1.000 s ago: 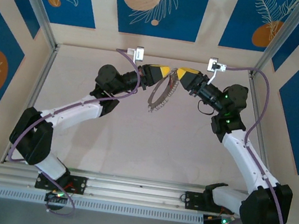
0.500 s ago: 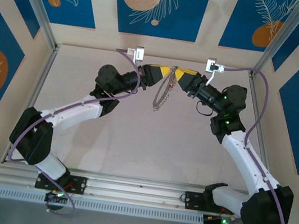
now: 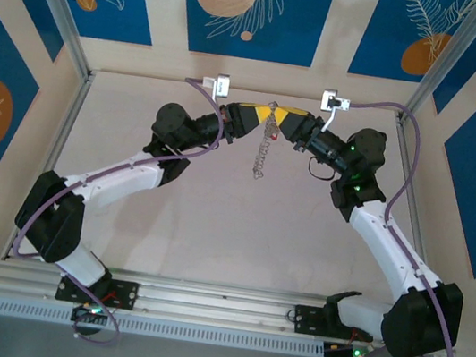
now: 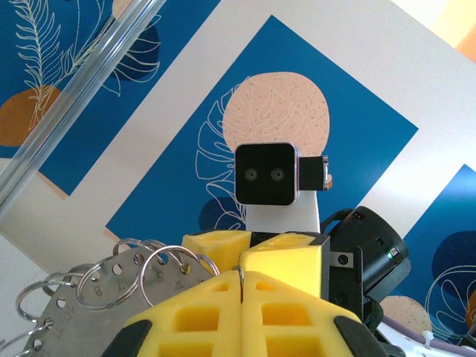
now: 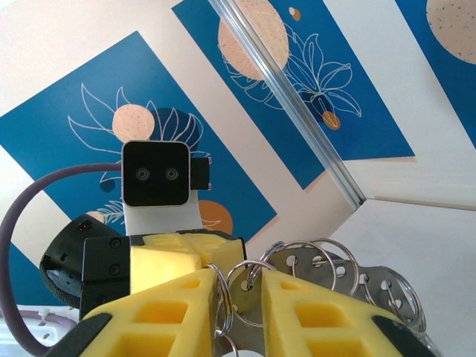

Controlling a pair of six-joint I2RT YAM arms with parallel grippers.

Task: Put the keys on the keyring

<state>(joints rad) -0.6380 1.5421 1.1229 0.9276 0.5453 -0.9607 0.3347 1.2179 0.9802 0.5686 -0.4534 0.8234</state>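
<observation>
The keyring (image 3: 263,151) hangs edge-on from the two grippers, which meet tip to tip high at the back centre. A tiny red key (image 3: 272,132) shows on it just below the tips. In the left wrist view my left gripper (image 4: 242,274) is shut on a thin wire loop, and the keyring's holed metal band (image 4: 89,305) with small split rings lies to its left. My right gripper (image 5: 239,279) has its jaws a narrow gap apart around a small split ring of the keyring (image 5: 372,279). Each wrist view shows the opposite gripper's yellow fingers (image 4: 286,256) (image 5: 171,256) right behind.
The beige table (image 3: 240,224) lies well below the hanging ring. Two white wrist cameras (image 3: 219,85) (image 3: 332,100) sit on brackets on the grippers. Aluminium frame posts (image 3: 57,5) (image 3: 446,67) stand at the back corners.
My right gripper has moved left up to the left gripper's tips and its jaws have narrowed. The keyring has swung from tilted face-on to hanging straight down, edge-on.
</observation>
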